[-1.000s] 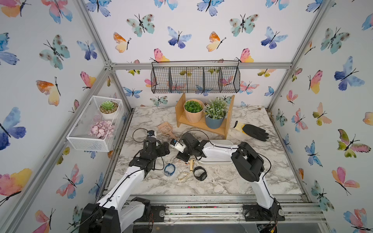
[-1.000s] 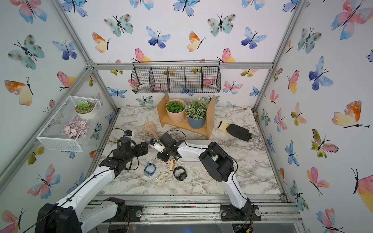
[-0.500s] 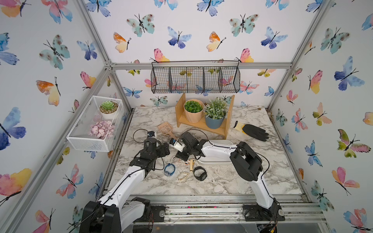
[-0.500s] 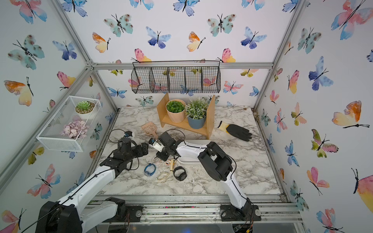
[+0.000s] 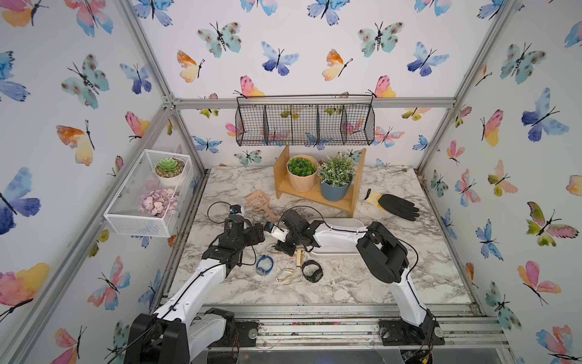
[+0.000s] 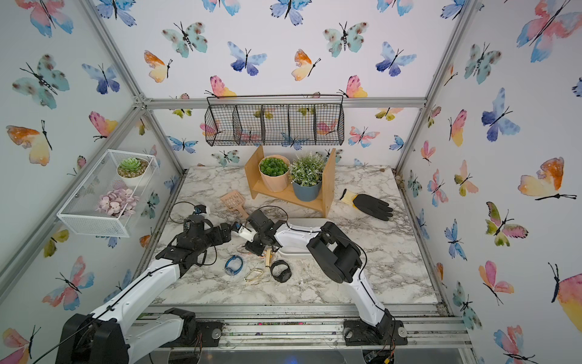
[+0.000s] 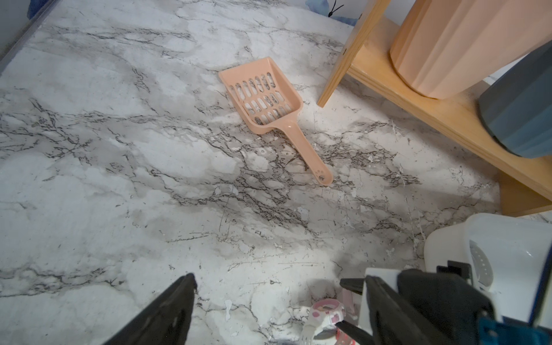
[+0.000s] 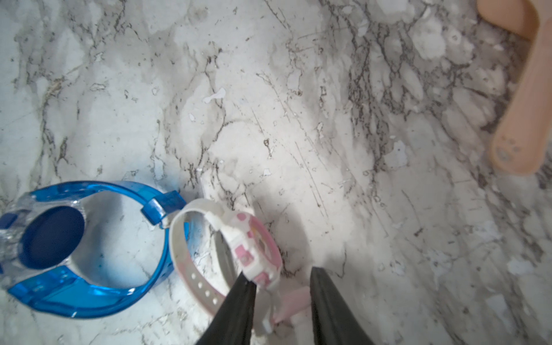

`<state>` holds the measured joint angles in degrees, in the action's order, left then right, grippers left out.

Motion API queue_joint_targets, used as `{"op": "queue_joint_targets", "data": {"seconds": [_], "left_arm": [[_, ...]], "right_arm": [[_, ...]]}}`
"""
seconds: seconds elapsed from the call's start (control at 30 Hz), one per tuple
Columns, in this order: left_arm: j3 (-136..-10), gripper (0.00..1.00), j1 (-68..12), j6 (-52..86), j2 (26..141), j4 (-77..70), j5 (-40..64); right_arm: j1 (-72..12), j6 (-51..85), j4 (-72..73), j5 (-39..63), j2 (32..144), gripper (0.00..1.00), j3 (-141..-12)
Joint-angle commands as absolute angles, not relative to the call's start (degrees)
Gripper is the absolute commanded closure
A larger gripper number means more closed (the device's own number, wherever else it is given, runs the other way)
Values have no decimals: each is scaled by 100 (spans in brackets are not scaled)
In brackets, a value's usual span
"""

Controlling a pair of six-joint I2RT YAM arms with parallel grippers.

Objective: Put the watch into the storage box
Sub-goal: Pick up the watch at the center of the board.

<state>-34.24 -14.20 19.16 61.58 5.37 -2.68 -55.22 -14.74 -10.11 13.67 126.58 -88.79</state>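
The right gripper (image 8: 282, 274) is positioned over the watch (image 8: 257, 254) with its two dark, tapered fingers set narrowly apart. One finger is placed inside the strap loop, against the case. The other stands just clear on the outer side, so no firm clamp is seen. The left gripper (image 7: 268, 286) is held wide and empty above the bare worktop (image 5: 346, 283), a smooth surface with grey marble veining.

The watch is seated on the worktop, left of its centre and outside the storage box (image 5: 343, 222). Its round case is glossy white plastic with pink squares. The white strap is perforated and curved into a loop. A blue watch (image 8: 89, 286) of translucent plastic is laid against that strap, on the side towards the front edge.

The storage box is a shallow white plastic bin with rounded corners, located at the centre of the worktop and largely covered by the right arm. A peach plastic scoop (image 7: 263, 95) with a slotted pan is laid flat towards the back edge.
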Motion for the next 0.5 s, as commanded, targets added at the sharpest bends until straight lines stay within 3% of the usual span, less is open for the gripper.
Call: {"op": "queue_joint_targets", "data": {"seconds": [0.0, 0.47], "left_arm": [[-3428, 8, -1389, 1929, 6176, 491, -98], [-3539, 8, -1389, 1978, 6029, 610, -64]], "right_arm": [[-5581, -1555, -1026, 1521, 12833, 73, -8982], [-5599, -1486, -657, 1687, 12388, 92, -8749]]}}
